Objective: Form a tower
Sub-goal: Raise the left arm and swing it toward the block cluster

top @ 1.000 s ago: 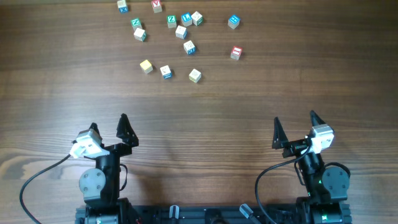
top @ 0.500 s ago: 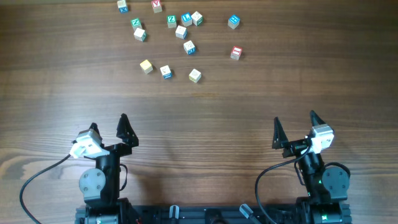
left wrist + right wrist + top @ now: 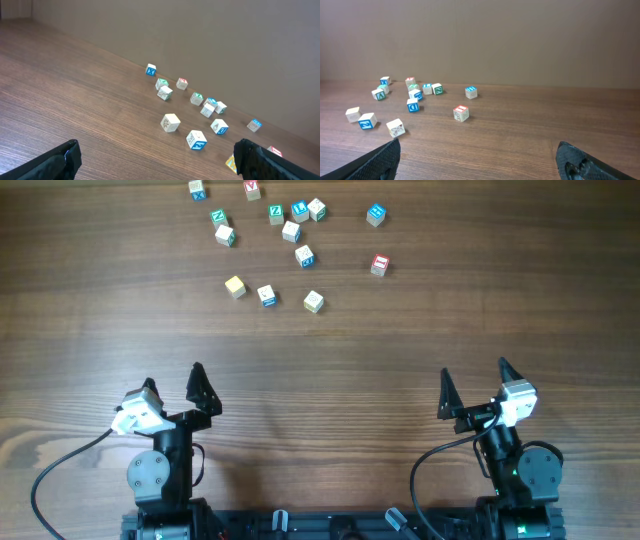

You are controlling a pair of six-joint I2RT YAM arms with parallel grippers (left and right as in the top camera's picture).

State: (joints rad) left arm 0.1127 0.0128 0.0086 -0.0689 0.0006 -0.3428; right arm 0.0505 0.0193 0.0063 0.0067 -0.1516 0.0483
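At the near edge of the bench (image 3: 320, 380), the left pincer (image 3: 174, 375) and right pincer (image 3: 474, 368) both gape, released and grasping nothing. Far off, the letter cubes (image 3: 291, 230) lie scattered singly, unstacked: yellow-faced cube (image 3: 235, 286), red-faced cube (image 3: 379, 264), and farthest a blue "X" cube (image 3: 151, 70). The other letters are too small to read.

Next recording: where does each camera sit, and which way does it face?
Overhead: above the table, looking straight down; left tool and right tool open at the near edge, letter cubes scattered far side.
Left wrist: low behind the left tool, facing the cubes; its dark fingertips show.
Right wrist: likewise behind the right tool, facing the cubes.
Shared: overhead and right wrist both show the red-faced cube.
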